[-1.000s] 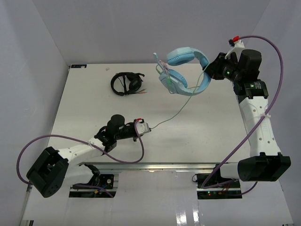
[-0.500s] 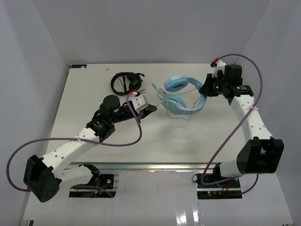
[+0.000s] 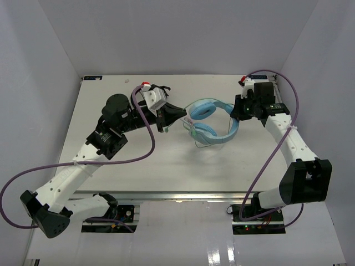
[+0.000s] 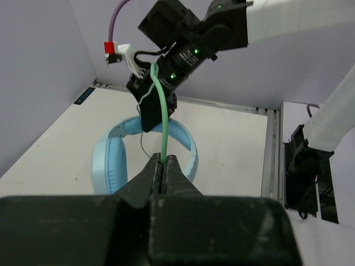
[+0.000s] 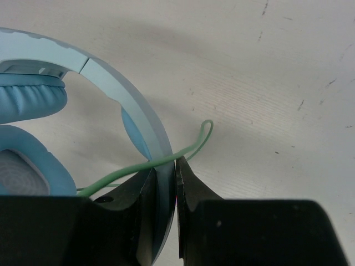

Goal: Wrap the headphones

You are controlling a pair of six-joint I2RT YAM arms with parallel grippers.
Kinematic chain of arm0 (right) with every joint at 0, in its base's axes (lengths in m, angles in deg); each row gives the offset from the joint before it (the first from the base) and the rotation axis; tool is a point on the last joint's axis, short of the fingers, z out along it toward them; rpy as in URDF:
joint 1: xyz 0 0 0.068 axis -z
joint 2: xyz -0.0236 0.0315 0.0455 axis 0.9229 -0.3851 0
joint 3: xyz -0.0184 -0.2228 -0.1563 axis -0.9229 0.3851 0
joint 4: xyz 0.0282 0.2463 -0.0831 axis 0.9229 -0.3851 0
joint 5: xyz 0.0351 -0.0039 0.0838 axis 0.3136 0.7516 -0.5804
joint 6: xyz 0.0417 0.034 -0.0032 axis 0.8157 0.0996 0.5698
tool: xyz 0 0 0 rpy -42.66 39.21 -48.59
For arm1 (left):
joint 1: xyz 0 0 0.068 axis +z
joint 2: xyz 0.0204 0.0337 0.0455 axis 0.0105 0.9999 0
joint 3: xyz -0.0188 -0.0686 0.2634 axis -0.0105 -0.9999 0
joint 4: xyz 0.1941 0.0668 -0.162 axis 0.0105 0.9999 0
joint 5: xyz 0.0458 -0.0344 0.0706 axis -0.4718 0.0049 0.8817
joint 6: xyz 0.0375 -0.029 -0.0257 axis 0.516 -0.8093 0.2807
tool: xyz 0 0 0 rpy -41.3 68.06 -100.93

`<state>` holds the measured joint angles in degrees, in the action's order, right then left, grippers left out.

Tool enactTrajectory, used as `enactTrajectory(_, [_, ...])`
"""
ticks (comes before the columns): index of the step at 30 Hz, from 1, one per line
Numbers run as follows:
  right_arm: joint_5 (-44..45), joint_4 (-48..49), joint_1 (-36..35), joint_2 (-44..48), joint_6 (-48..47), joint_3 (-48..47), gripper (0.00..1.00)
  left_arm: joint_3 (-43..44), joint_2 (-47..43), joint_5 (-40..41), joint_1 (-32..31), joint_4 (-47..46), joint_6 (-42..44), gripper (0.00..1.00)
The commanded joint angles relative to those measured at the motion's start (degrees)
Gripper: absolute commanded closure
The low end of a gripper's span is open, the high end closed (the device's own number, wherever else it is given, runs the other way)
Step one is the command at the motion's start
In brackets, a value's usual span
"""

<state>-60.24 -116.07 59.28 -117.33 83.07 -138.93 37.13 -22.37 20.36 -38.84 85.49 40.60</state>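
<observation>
Left fingers pinched tight on the green cable, right fingers clamped across the band of the blue headphones over the bench.

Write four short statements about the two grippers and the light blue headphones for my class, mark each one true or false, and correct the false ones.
1. The left gripper is pinched shut on the thin green cable. True.
2. The right gripper hangs open, clear of the headphones. False: it is shut on their light blue headband.
3. The cable crosses the headband right beside the right gripper's fingers. True.
4. The left gripper holds one of the ear cups. False: it holds only the cable, and the cups lie beyond its tips.
</observation>
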Motion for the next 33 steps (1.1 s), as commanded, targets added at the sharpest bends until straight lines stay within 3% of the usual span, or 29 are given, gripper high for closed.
enactTrajectory(1, [0.1,3.0,-2.5,0.9,-2.1,0.3,0.92,3.7,1.6,3.1,0.2,3.6,-4.2,1.00])
enactTrajectory(10, [1.4,4.1,-2.6,0.8,-2.0,1.6,0.92,5.0,-0.5,6.5,0.2,5.5,-5.2,1.00])
enactTrajectory(21, [0.9,4.9,-1.9,-1.8,5.1,-2.0,0.92,7.5,-0.3,-2.5,-0.7,6.2,-13.1,1.00])
enactTrajectory(33, [-0.6,7.6,-2.5,-6.0,16.6,-9.0,0.92,5.4,1.7,-1.8,-9.9,6.1,-17.5,1.00])
